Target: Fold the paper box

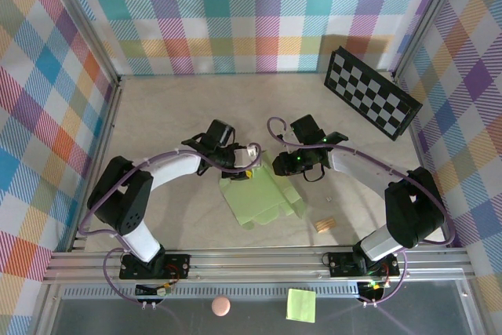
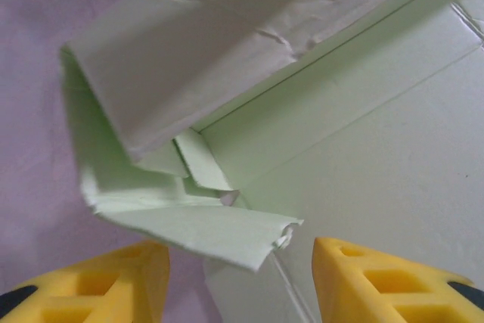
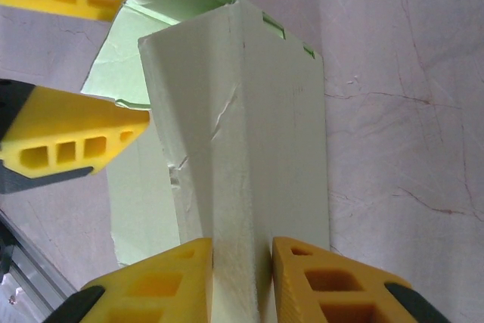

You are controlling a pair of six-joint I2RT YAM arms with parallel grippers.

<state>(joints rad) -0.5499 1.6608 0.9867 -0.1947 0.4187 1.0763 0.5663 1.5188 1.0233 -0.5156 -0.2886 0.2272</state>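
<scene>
Inspection: we found the right tool (image 3: 240,253) clamped on a raised fold (image 3: 234,149) of the paper box (image 1: 259,198), which lay on the bench (image 1: 157,115). The left tool (image 2: 240,251) stood half open astride a crumpled flap (image 2: 204,228); contact unclear.

**One High View, Two Close**

From above and behind the arm bases we look down on the tabletop (image 1: 157,115). Our wrist cameras peer closely past the left fingers (image 2: 378,281) and right fingers (image 3: 333,285) at the paper box (image 1: 259,194), shared by all.
</scene>
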